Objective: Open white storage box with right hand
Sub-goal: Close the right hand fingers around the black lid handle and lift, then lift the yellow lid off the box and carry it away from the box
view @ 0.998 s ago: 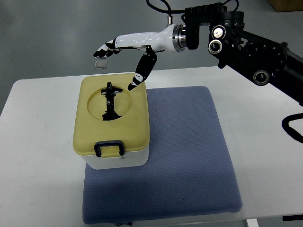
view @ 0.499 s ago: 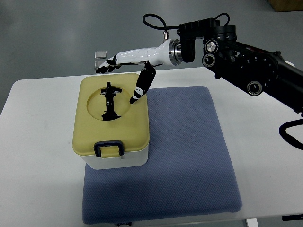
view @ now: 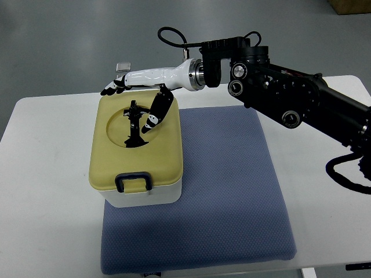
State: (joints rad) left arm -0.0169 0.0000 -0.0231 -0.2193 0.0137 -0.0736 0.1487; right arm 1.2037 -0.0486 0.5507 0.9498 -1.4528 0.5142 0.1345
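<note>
White table (view: 52,174) and blue mat (view: 226,191) carry the box (view: 137,152), lid (view: 156,152) shut, at the mat's left edge. I hold the right hand (view: 142,92) open over its recessed black handle (view: 135,123); rigid, light plastic, I judge, best hooked there.

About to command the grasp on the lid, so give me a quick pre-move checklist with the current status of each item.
1. Right robot hand above the yellow lid: ok, over its far edge.
2. Fingers open, holding nothing: ok.
3. Thumb lined up with the black handle in the round recess: ok, just right of it; contact cannot tell.
4. Front latch released: cannot tell.
5. White storage box seated on the blue mat: ok, on its left edge.
6. Lid closed: ok, sits flat.
</note>
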